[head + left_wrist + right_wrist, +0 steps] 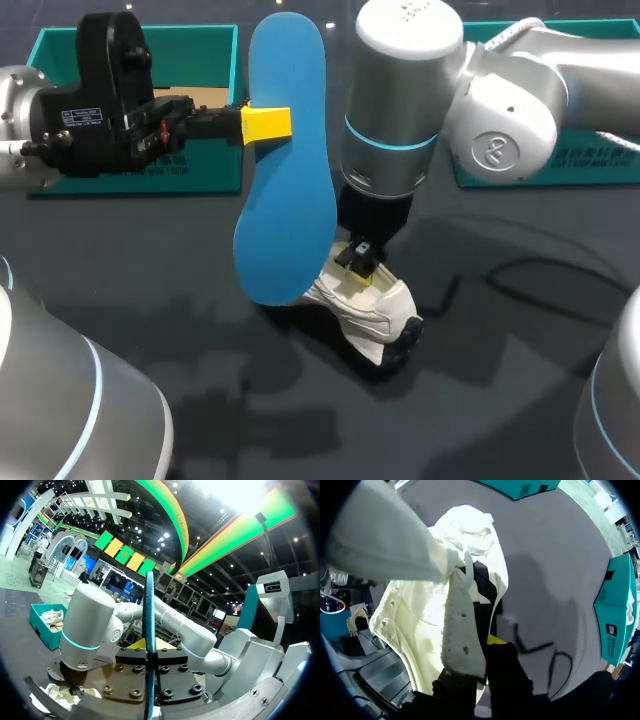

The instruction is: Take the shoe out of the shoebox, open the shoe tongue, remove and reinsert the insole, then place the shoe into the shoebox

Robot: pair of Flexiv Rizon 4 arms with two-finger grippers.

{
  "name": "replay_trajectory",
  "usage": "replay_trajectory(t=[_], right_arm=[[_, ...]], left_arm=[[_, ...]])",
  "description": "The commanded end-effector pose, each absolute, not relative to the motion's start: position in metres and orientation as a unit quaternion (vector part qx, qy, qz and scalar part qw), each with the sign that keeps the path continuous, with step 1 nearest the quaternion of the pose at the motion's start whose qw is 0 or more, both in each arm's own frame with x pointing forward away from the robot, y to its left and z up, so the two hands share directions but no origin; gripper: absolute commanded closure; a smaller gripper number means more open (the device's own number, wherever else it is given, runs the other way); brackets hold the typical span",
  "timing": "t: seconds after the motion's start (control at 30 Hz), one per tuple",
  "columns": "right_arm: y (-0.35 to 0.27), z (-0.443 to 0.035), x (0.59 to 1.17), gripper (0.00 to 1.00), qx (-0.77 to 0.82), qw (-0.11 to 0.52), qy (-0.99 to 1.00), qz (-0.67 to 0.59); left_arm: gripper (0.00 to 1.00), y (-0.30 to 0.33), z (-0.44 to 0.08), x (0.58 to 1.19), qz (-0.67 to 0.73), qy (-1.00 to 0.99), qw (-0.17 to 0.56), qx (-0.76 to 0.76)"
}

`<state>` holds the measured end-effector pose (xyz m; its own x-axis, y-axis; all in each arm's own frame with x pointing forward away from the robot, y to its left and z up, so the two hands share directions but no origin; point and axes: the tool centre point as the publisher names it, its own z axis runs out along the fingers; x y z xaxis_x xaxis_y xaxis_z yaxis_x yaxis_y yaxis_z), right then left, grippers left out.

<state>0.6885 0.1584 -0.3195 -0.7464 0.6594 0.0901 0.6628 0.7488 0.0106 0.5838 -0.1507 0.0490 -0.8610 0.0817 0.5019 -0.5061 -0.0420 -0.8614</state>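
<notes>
The insole is seen as smooth, matt blue foam. The shoe is made of soft off-white material, pierced with small holes. The table under the shoe is finished dark and faintly glossy. Matt teal card is shown by the boxes beyond the shoe.

The shoe is lying on the table near its middle. The right gripper is standing over it from above, pinching part of its upper between the fingers. The insole is hanging upright in the air just left of the right arm, its lower end reaching down beside the shoe. The left gripper is clamping it from the left, on its upper half. One shoebox is sitting at the far left, behind the left gripper, and a second box is sitting at the far right, behind the right arm.
</notes>
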Motion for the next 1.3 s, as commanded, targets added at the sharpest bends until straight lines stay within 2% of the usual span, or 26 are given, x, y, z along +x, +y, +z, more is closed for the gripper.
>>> replay_trajectory(t=[0.03, 0.13, 0.4, 0.6, 1.3], right_arm=[[0.161, -0.317, 0.688, 1.0, -0.372, 0.033, -0.927, -0.014], [0.161, -0.317, 0.688, 1.0, -0.372, 0.033, -0.927, -0.014], [0.157, -0.325, 0.681, 1.0, -0.598, 0.026, -0.801, -0.028], [0.159, -0.333, 0.683, 1.0, -0.662, 0.023, -0.748, -0.042], [0.156, -0.368, 0.688, 1.0, -0.636, 0.017, -0.768, -0.07]], left_arm=[[1.0, -0.151, 0.049, 0.584, 0.703, -0.661, 0.209, 0.161], [1.0, -0.151, 0.049, 0.584, 0.703, -0.661, 0.209, 0.161], [1.0, -0.151, 0.049, 0.584, 0.703, -0.661, 0.209, 0.161], [1.0, -0.151, 0.049, 0.584, 0.703, -0.661, 0.209, 0.161], [1.0, -0.151, 0.049, 0.584, 0.703, -0.661, 0.209, 0.161]])
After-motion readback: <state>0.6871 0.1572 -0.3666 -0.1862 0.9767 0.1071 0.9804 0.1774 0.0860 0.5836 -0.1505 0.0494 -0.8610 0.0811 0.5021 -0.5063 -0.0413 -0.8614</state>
